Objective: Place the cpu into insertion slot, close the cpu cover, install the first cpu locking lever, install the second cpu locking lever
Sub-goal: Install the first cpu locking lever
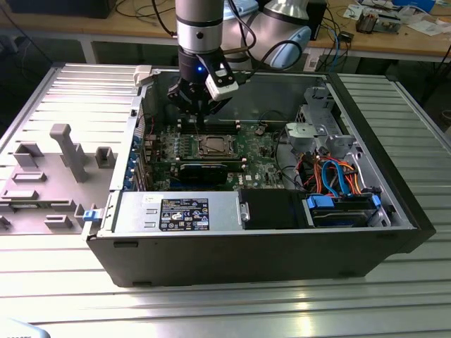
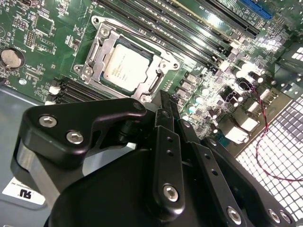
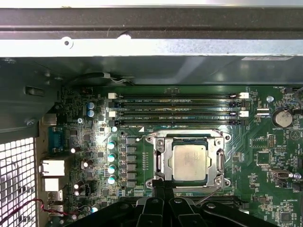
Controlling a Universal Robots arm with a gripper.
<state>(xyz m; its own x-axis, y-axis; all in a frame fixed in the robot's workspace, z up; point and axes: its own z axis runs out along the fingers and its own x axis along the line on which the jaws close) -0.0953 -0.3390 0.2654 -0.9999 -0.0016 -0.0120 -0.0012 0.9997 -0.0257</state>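
Observation:
The cpu (image 3: 189, 162) lies flat in the insertion slot (image 1: 211, 146), silvery top up, also seen in the second wrist view (image 2: 124, 67). The cpu cover (image 3: 161, 156), a silver frame, lies down around the chip, its cut-out showing the chip's top (image 2: 94, 53). My gripper (image 3: 164, 185) hangs just above the board at one edge of the socket, and its black fingers (image 2: 165, 123) are shut together with nothing between them. In the exterior view the gripper (image 1: 198, 107) is inside the open computer case, just behind the socket. A thin metal rod (image 3: 210, 195) runs slantwise beside the fingertips.
Long black memory slots (image 3: 180, 109) run beside the socket. Capacitors (image 3: 111, 161) and rear ports (image 3: 52, 168) stand close by. The case wall (image 1: 246, 253), a drive cage (image 1: 320, 127) and orange and blue cables (image 1: 338, 176) ring the board. A grey fixture plate (image 1: 49, 169) lies at the exterior view's left.

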